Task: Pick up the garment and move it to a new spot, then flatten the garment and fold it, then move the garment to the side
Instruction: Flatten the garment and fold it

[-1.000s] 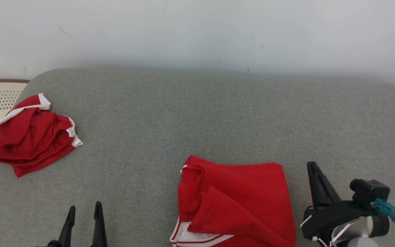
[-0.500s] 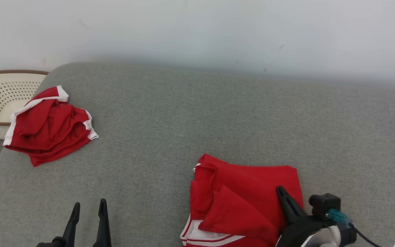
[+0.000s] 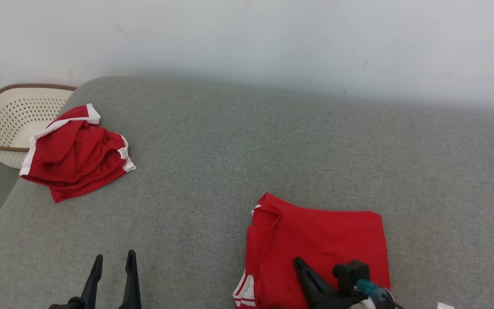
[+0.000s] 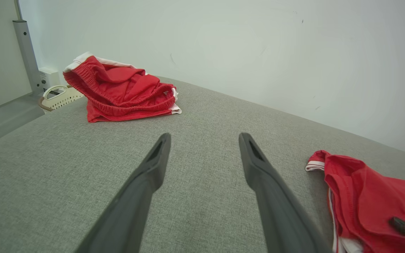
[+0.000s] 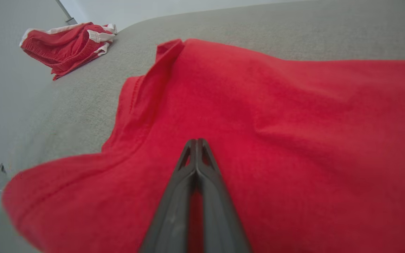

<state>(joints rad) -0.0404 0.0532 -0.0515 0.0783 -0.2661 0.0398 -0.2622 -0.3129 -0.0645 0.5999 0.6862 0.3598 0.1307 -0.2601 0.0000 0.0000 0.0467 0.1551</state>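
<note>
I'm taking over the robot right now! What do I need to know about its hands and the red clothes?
Left gripper: open, empty, above the grey cushion.
Right gripper: shut, tips over the near red garment; whether it pinches cloth, I cannot tell.
That garment lies mostly flat at the front, left edge rumpled.
A second red garment sits crumpled far left, by the basket.
Left to do: probably smooth, finish folding, move aside.

A: How many garments?
B: Two, both red: the flat garment (image 3: 315, 240) at five o'clock, the crumpled garment (image 3: 75, 150) at ten.
A: Baskets?
B: One basket (image 3: 11, 116), also at ten, just beyond the crumpled one.
A: Claws?
B: Two: left claw (image 3: 114, 255) at seven, right claw (image 3: 299, 262) at five.
A: Underneath?
B: One grey cushion (image 3: 238, 146).
</note>
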